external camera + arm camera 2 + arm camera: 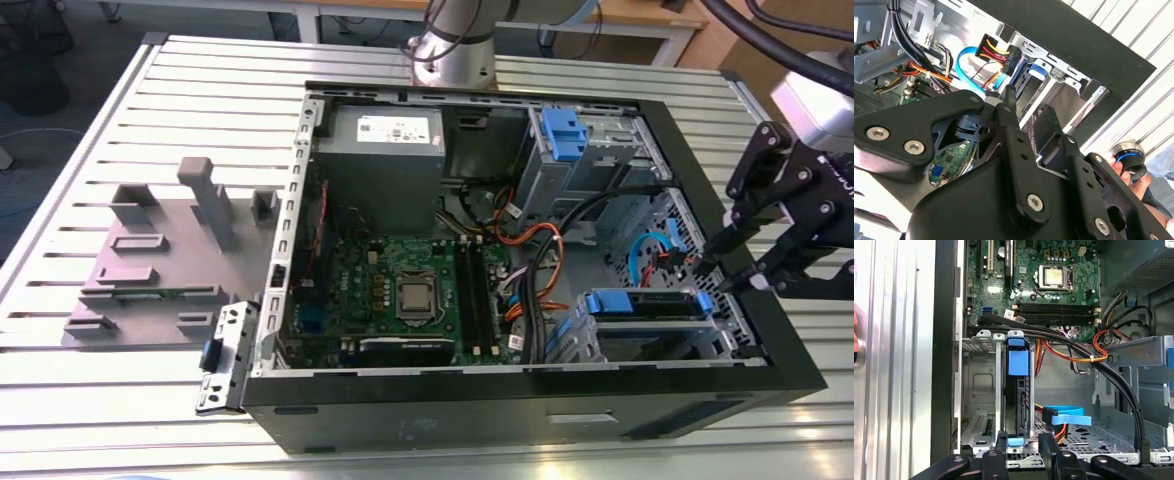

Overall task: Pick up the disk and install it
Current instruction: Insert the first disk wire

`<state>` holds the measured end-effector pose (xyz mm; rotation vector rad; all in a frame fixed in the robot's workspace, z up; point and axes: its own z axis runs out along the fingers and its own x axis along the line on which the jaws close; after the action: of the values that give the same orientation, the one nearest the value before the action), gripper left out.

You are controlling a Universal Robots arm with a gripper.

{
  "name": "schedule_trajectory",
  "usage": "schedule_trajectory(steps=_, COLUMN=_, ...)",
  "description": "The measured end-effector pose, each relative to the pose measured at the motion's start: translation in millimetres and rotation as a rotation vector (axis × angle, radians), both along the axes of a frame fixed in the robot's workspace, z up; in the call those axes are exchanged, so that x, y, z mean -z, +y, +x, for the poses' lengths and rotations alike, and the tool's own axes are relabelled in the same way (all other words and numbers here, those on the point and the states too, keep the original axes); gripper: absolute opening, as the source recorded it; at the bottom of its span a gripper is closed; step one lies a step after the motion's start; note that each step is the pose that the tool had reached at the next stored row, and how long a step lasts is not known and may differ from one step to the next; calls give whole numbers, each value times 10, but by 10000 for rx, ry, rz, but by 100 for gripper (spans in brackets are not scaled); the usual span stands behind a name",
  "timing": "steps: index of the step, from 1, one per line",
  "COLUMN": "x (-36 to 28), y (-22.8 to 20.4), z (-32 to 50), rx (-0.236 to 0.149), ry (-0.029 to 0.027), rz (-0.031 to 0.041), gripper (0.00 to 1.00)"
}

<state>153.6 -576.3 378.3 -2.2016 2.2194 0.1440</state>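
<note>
The black computer tower case [534,400] lies on its side on the slatted metal surface [134,400] with the side panel off. We judge that this is so the tool can reach the drive bays from above. The disk, a flat black hard drive with blue plastic rails [1018,395], sits in a slot of the grey metal drive cage [979,390], at the corner of the case nearest the tool [737,265]. In the first wrist view it stands on edge between the cage guides. Its rails appear to hold it square in the slot, so we read it as inserted or nearly so. In the first wrist view the tool [1023,437] straddles the outer end of the disk. The fingers [1046,442] are spread, with a visible gap on one side, so we take the tool as open, gripping nothing. Orange, red and blue cables [1074,352] run beside the cage, clear of the slot. The grey metal power supply box [387,170] carries a small white sticker [387,127], but we cannot read its print, and we can make out no other writing.
</note>
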Motion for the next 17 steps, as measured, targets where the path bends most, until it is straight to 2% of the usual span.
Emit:
schedule_trajectory(steps=7, x=1, y=0, z=14, rx=0, ry=0, rz=-1, gripper=41)
schedule_trajectory(steps=9, x=5, y=1, z=54, rx=0, ry=0, rz=0, gripper=41)
schedule_trajectory(steps=17, x=8, y=1, z=81, rx=0, ry=1, rz=-1, gripper=41)
